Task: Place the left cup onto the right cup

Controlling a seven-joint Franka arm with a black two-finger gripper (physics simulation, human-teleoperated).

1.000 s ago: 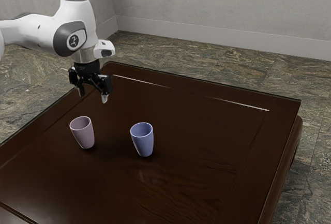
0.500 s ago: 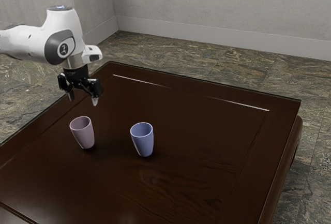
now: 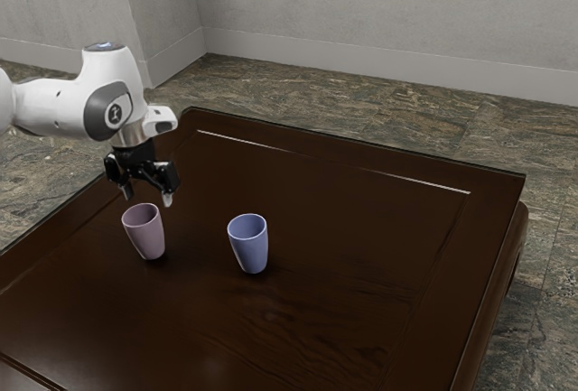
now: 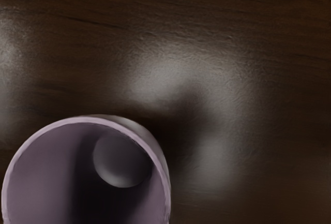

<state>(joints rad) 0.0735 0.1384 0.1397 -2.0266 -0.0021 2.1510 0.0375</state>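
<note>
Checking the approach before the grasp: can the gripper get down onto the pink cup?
Probably yes: the open gripper hangs above the pink cup, nothing lies between them, and the blue cup stands apart.

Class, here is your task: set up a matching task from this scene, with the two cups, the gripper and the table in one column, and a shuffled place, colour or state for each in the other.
1 pink cup
2 blue cup
3 gripper
4 table

A dark brown wood
B open, in the air
C the cup toward the exterior view's right
D the cup just below the gripper

Pairs: 1-D, 2-C, 3-B, 4-A
</note>
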